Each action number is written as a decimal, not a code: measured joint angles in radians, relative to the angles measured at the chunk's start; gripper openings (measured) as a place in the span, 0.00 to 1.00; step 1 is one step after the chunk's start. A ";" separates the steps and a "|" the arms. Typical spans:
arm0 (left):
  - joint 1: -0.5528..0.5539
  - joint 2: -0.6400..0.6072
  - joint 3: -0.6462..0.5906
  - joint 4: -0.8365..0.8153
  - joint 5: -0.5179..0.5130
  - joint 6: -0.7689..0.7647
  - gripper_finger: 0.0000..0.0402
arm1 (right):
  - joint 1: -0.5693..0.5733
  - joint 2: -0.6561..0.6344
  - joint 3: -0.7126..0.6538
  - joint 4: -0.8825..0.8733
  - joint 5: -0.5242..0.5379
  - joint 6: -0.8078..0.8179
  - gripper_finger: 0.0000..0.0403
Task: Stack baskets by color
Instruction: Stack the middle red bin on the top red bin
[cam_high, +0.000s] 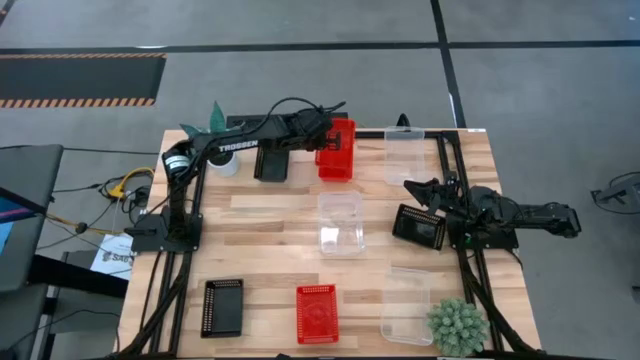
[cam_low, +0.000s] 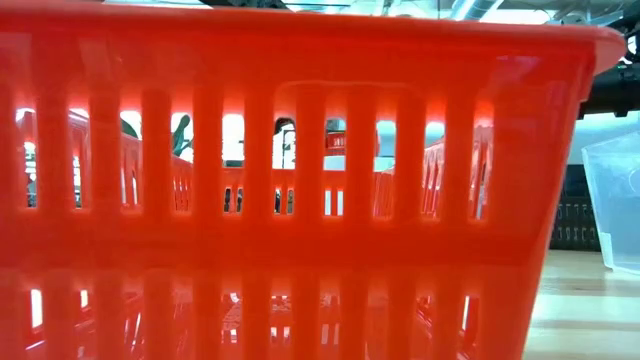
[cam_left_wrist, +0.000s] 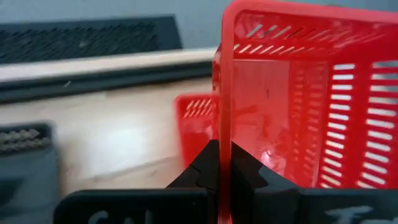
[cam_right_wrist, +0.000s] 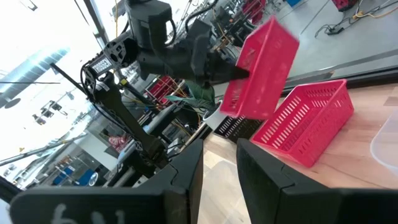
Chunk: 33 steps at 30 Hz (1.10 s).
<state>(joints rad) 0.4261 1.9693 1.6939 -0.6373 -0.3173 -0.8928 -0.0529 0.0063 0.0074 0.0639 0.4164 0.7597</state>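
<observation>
At the far edge, left pincer (cam_high: 322, 137): we see it pinched tight on the wall of a red basket (cam_high: 340, 140), held tilted above a second red basket (cam_right_wrist: 305, 127).
Right pincer (cam_high: 425, 190): we cannot tell its fingers; a black basket (cam_high: 420, 226) sits under it.
Clear baskets (cam_high: 340, 222): middle, one o'clock, five o'clock.
Third red basket (cam_high: 316, 313): six o'clock.
Other black baskets (cam_high: 222, 306): seven and eleven o'clock.

1. High view: straight down over the whole table (cam_high: 270, 215), both arms in frame.
2. Low view: table height, lens nearly against a red basket (cam_low: 300, 180) that fills the frame.
3. Left wrist view: very close on the raised red basket (cam_left_wrist: 298, 99).
4. Right wrist view: looks across the table; shares that raised basket (cam_right_wrist: 258, 68) with the left wrist view.
</observation>
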 joint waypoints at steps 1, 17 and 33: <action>0.000 0.004 0.000 -0.010 -0.003 -0.004 0.00 | 0.000 0.000 0.000 0.000 0.000 0.000 0.30; -0.001 0.097 -0.001 0.029 0.025 -0.042 0.00 | 0.000 0.001 0.000 0.000 -0.006 0.026 0.30; 0.009 0.097 -0.001 0.014 0.045 -0.069 0.16 | 0.000 0.001 0.000 0.000 -0.007 0.022 0.30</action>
<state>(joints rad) 0.4351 2.0659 1.6932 -0.6236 -0.2719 -0.9623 -0.0528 0.0071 0.0071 0.0643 0.4091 0.7815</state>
